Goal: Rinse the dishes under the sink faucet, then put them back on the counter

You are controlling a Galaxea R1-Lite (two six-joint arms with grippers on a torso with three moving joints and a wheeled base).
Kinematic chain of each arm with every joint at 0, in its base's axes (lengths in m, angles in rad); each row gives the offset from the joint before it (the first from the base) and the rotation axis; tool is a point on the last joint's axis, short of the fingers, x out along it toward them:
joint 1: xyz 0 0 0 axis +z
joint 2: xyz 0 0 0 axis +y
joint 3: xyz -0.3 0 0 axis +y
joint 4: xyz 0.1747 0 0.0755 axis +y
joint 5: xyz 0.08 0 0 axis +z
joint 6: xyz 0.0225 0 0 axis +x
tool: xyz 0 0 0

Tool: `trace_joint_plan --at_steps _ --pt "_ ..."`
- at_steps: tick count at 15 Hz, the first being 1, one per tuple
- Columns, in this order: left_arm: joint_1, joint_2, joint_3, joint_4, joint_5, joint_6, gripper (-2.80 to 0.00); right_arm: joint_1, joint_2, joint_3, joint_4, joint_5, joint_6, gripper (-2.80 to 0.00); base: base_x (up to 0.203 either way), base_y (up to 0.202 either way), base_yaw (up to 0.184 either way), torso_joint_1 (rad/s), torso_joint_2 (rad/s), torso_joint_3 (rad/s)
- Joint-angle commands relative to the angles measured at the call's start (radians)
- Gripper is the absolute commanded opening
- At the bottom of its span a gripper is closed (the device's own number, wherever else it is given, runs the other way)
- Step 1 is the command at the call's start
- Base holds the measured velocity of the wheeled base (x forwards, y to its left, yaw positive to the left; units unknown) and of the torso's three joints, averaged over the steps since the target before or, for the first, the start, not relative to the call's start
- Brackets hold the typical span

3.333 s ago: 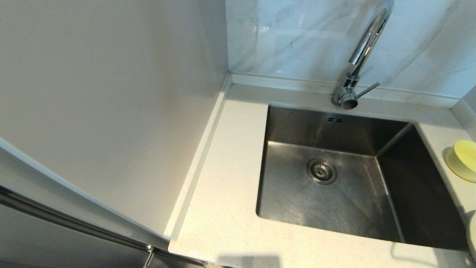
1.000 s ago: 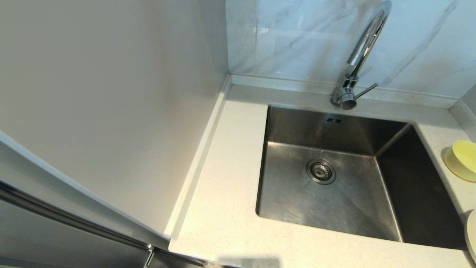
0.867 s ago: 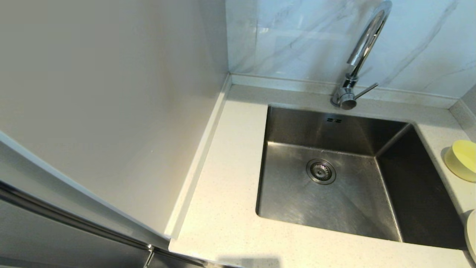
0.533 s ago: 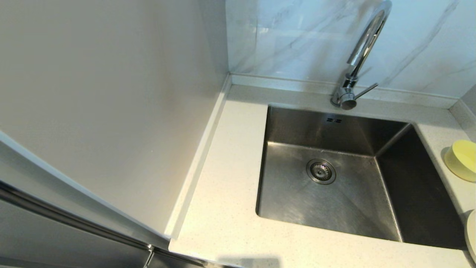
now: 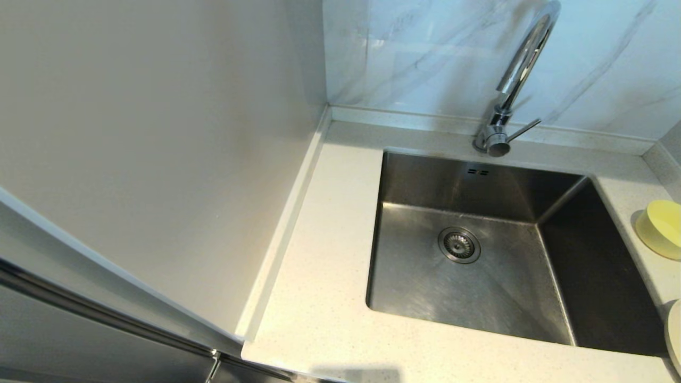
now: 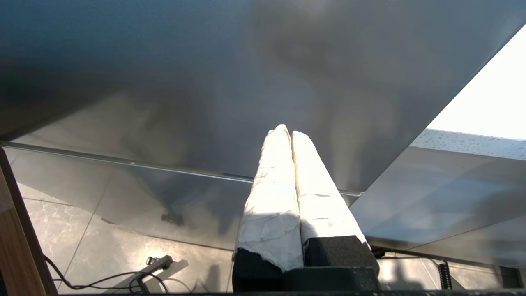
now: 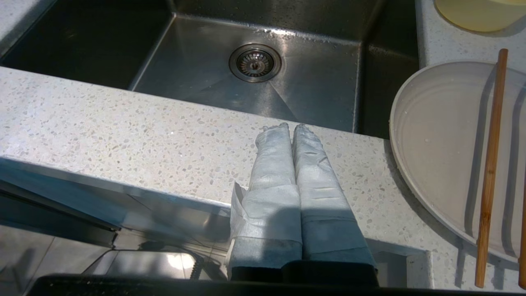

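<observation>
Right gripper [image 7: 291, 126] hangs by the tabletop [image 7: 123, 123] edge, jaws closed, holding nothing. Plate [image 7: 435, 144] w/ chopsticks [image 7: 491, 164] on it sits just beside; bowl [image 7: 476, 14] farther back, next to sink [image 7: 254, 82]. Left gripper [image 6: 287, 132] parked low, jaws closed.

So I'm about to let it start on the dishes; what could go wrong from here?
The chopsticks lie loose across the plate, so lifting the plate first could roll them off into the sink. The plate sits close to the counter edge and could be nudged off. The bowl lies near the head view's border, making it harder to track.
</observation>
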Motion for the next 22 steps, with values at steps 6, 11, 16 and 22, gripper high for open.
trace_joint_plan --at_steps 6,11,16,22 --pt "0.0 0.0 0.0 0.0 -0.001 0.0 -2.8 0.0 0.003 0.009 0.0 0.0 0.0 -2.8 0.0 0.0 0.0 0.0 0.0 0.0" --pt "0.0 0.0 0.0 0.0 -0.001 0.0 -2.8 0.0 0.003 0.009 0.0 0.0 0.0 -2.8 0.0 0.0 0.0 0.0 0.0 0.0" --pt "0.0 0.0 0.0 0.0 -0.001 0.0 -2.8 0.0 0.003 0.009 0.0 0.0 0.0 -2.8 0.0 0.0 0.0 0.0 0.0 0.0" --pt "0.0 0.0 0.0 0.0 -0.001 0.0 -2.8 0.0 0.004 0.009 0.0 0.0 0.0 -2.8 0.0 0.0 0.0 0.0 0.0 0.0"
